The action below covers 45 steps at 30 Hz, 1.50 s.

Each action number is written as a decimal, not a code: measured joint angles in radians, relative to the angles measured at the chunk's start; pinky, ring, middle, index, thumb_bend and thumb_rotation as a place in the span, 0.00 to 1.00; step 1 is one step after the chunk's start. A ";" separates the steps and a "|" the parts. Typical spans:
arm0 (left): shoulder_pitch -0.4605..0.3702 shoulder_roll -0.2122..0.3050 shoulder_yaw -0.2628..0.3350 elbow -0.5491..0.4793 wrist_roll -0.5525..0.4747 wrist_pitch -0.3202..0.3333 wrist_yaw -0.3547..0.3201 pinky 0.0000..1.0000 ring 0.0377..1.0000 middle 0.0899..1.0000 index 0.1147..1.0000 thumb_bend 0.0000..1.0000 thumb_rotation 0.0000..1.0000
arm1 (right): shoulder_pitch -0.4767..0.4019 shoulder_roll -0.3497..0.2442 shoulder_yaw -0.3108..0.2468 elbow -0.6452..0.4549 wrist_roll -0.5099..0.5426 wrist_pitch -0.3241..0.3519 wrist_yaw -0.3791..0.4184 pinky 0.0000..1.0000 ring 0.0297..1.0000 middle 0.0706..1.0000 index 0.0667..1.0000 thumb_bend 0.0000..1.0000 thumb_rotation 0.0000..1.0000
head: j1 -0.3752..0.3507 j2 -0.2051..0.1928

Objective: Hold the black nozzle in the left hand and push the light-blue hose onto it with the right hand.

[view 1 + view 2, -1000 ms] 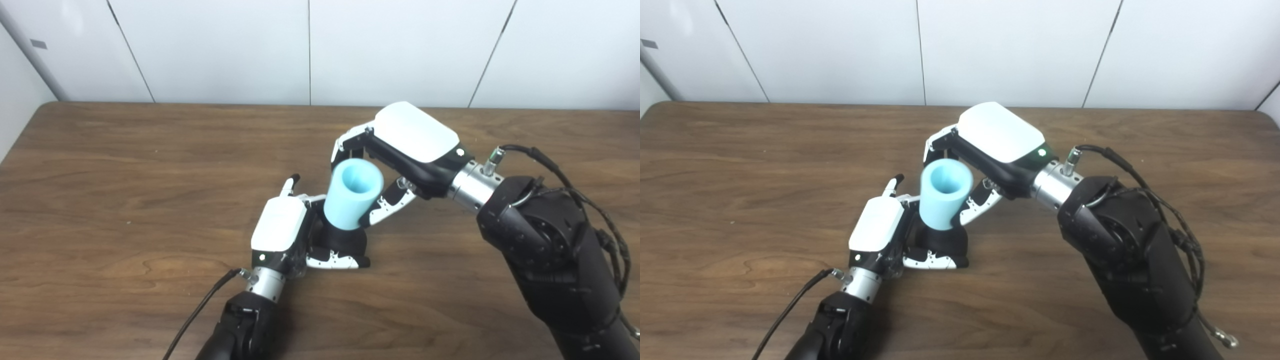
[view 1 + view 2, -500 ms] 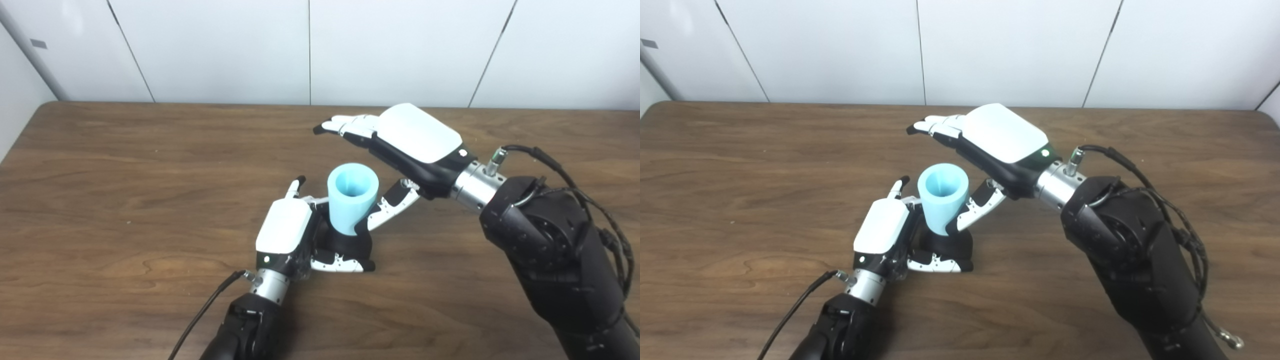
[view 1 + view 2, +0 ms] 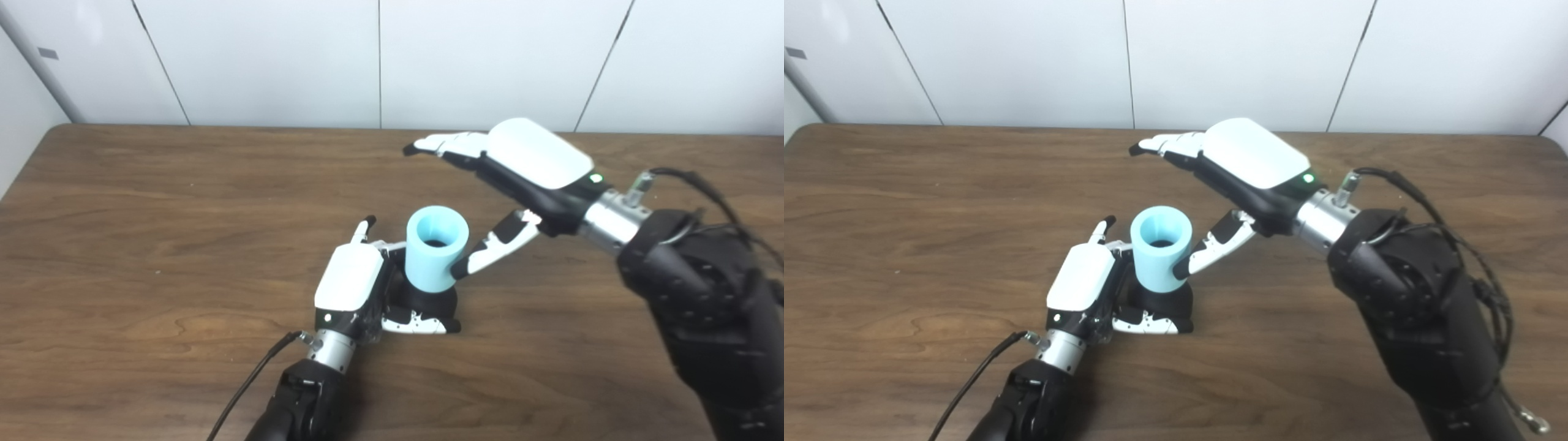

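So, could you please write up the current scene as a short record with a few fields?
surface: wooden table
left hand: shut around the black nozzle, near the table surface
black nozzle: upright, base down, mostly hidden by the hose
light-blue hose: upright on top of the nozzle, open end facing up
right hand: open, fingers stretched out above and behind the hose; thumb tip close beside the hose wall, contact unclear
task state: hose seated on nozzle

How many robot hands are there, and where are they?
2. The left hand sits low on the table, wrapped around the black nozzle. The right hand is open above the light-blue hose.
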 measured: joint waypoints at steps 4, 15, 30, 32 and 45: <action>0.000 0.000 0.000 0.001 -0.001 0.000 -0.001 1.00 0.61 0.45 0.41 0.53 0.00 | 0.000 -0.035 -0.019 -0.051 0.060 0.062 0.044 0.78 0.88 0.86 0.87 1.00 0.41 | 0.000 0.000; 0.000 0.001 0.001 0.004 -0.001 -0.005 0.000 0.99 0.61 0.44 0.41 0.53 0.00 | 0.051 -0.064 -0.031 -0.141 0.138 0.118 0.058 0.82 0.93 0.93 0.89 0.87 0.55 | 0.003 0.000; 0.000 0.001 0.003 0.004 -0.001 -0.004 -0.007 0.99 0.61 0.45 0.41 0.53 0.00 | 0.257 -0.059 0.011 -0.156 -0.012 -0.104 -0.021 1.00 1.00 1.00 0.99 0.63 0.90 | -0.003 0.003; 0.000 0.001 0.003 0.004 -0.001 -0.004 -0.007 0.99 0.61 0.45 0.41 0.53 0.00 | 0.272 -0.058 0.017 -0.155 -0.027 -0.122 -0.021 1.00 1.00 1.00 1.00 0.63 0.94 | -0.003 0.003; 0.000 0.001 0.004 0.004 -0.001 -0.003 -0.010 1.00 0.62 0.44 0.41 0.53 0.00 | 0.313 -0.014 0.017 -0.119 -0.053 -0.192 -0.083 1.00 1.00 1.00 0.96 0.60 0.88 | -0.003 0.003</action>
